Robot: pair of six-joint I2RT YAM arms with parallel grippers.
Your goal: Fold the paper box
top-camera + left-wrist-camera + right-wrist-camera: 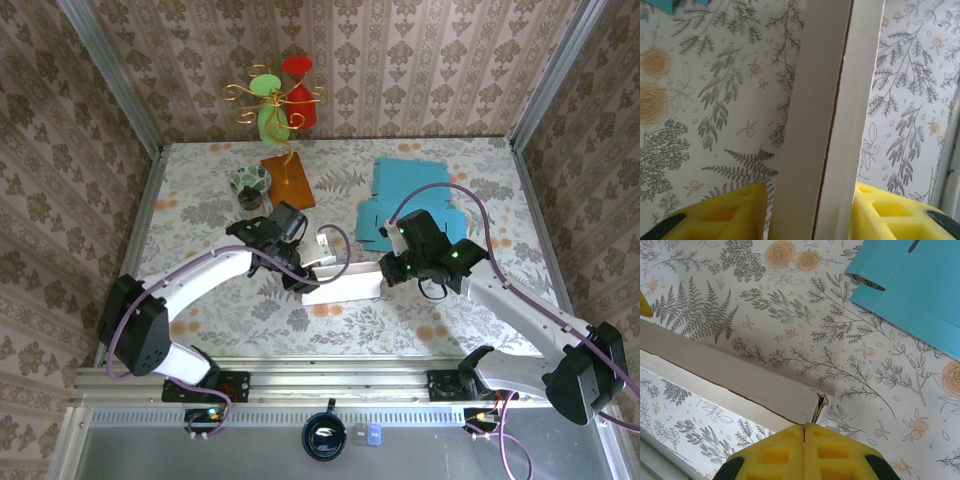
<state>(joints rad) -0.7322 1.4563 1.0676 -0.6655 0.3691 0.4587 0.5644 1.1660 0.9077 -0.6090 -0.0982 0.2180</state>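
Observation:
The white paper box [345, 287] lies on the floral table between my two arms. In the left wrist view one of its upright doubled walls [825, 125] runs between my yellow fingers [725, 215]. My left gripper [298, 275] [810, 186] is open astride that wall: the right finger touches it and a thin slit of table shows beside the left finger. At the box's right end my right gripper [388, 270] [805, 426] has its fingers pressed together, and the crumpled corner of the box [812, 412] runs into their tips.
A flat blue cardboard sheet [415, 195] [915, 285] lies just behind the right gripper. Farther back on the left stand an orange block [288, 180] carrying a wire ornament and a small patterned bowl [250, 182]. Wallpapered walls close in the table.

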